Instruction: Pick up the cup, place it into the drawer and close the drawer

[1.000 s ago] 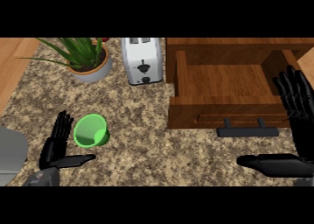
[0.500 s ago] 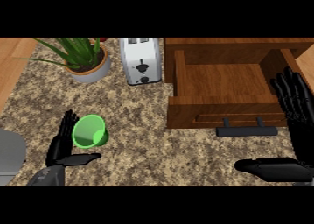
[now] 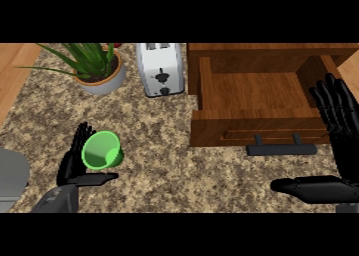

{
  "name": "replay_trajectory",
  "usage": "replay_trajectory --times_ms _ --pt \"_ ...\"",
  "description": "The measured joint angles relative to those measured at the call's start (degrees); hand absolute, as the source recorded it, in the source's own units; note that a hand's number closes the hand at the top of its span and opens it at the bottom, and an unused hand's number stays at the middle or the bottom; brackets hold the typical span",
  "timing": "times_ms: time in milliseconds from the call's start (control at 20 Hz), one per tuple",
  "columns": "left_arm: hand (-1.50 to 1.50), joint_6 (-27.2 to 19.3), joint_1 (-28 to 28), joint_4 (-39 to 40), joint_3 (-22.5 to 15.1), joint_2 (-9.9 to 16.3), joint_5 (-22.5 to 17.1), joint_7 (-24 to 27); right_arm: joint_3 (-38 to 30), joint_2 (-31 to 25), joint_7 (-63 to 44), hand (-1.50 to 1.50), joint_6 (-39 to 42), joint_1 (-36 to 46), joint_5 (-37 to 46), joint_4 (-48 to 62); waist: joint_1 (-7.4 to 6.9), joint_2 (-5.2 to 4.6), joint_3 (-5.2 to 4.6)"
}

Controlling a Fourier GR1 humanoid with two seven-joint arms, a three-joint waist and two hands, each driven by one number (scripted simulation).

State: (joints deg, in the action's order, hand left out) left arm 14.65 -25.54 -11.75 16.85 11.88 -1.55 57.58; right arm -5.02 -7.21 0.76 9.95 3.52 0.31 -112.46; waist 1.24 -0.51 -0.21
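A: Green cup (image 3: 102, 150) lies on the counter (image 3: 174, 170); the left hand (image 3: 77, 162) has slid in beside it, fingers straight, holding nothing.

B: Grasp comes next; right hand (image 3: 343, 125) rests open by the open drawer (image 3: 248, 90).

Counter (image 3: 174, 155): speckled brown-beige granite, evenly lit. Wood surface (image 3: 8, 80) along left edge and at top right. Potted plant (image 3: 97, 65) at back left; white toaster (image 3: 161, 69) beside it. Grey object (image 3: 6, 175) at lower left edge.
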Motion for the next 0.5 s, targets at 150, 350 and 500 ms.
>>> replay_trajectory --times_ms 150,350,500 --pt "-1.50 1.07 -0.72 -0.59 -0.22 -1.30 -0.20 -0.30 -0.54 -0.12 0.13 -1.50 0.26 0.12 -0.73 0.19 0.02 0.03 0.01" --pt "1.50 3.27 -1.57 -1.12 -0.22 -2.31 -0.80 -0.92 -0.37 0.05 -0.80 -1.50 0.10 0.70 -0.93 -0.16 0.18 -0.05 -0.02" --pt "1.50 4.94 -1.59 -1.70 -0.93 -3.38 -0.70 -1.47 -0.16 0.22 -0.24 -1.50 0.25 0.23 -0.78 0.21 0.15 -0.03 -0.01"
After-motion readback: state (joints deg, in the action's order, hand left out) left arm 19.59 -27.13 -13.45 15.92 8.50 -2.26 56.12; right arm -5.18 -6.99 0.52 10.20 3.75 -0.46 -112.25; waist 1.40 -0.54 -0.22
